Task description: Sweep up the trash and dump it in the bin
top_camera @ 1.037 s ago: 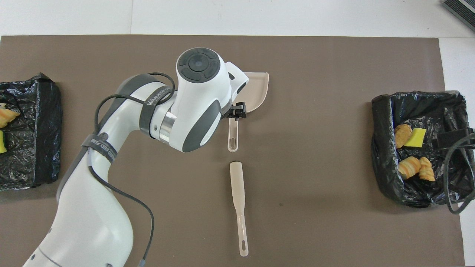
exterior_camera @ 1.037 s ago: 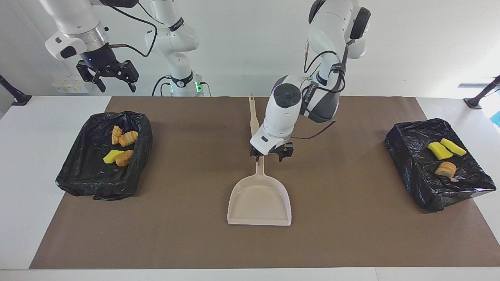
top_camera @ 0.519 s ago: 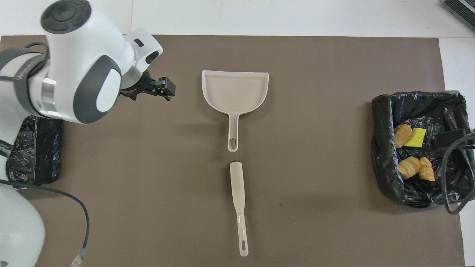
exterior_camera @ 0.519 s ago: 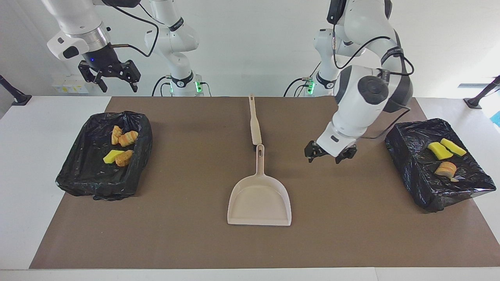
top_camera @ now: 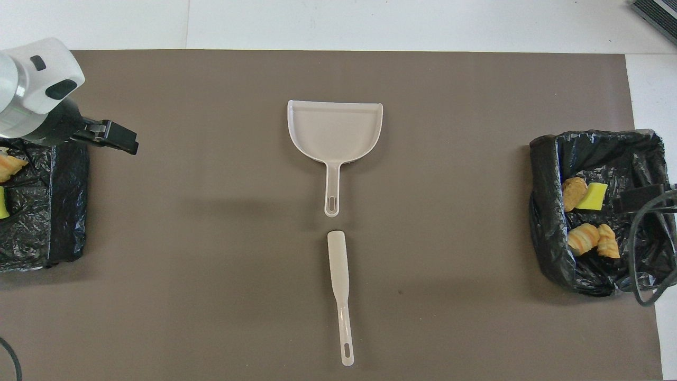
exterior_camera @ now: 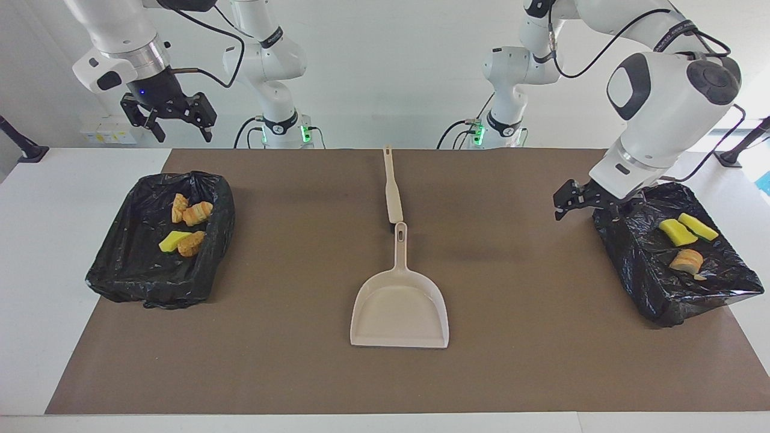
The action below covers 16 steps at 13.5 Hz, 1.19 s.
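Nearest to the robots, the brush is lying flat on the brown mat in the middle of the table. Its thin handle is pointing toward the robots and its wider head is pointing away from them. Just past the head, apart from it by a small gap, the dustpan is resting flat on the mat in line with the brush. Its handle is pointing back at the brush and its open mouth is facing away from the robots. Nothing is lying in the pan.

All of the trash is sitting in two bins lined with black bags, well apart from the tools. The bin at the right arm's end is holding four scraps: two tan-orange pieces touching each other nearer to the robots, and a yellow chunk touching another tan-orange piece farther out. The bin at the left arm's end is holding three: two yellow chunks side by side, and one tan-orange piece farther from the robots.

Up in the air, the right gripper is hanging high at the right arm's end of the table, about over the bin there, with its fingers spread and grasping nothing. The left gripper is hovering well above the rim of the bin at the left arm's end, on the side toward the middle of the table. It is also released and carrying nothing.
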Each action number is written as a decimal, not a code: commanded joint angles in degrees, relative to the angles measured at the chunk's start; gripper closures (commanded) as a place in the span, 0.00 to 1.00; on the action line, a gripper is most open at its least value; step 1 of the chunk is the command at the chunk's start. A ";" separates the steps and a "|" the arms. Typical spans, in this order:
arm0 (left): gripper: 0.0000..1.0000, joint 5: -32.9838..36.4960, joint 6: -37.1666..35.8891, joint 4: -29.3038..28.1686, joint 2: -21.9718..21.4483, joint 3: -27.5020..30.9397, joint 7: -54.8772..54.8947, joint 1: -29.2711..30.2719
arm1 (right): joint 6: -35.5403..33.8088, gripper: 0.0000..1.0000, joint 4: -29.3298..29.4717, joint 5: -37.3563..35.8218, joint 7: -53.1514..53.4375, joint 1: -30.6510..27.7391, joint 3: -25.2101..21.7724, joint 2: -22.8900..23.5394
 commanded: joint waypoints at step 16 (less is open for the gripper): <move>0.00 3.63 -7.16 -3.36 -11.54 -0.65 0.70 0.90 | 0.55 0.00 -0.81 0.76 -1.56 -0.62 0.30 -0.64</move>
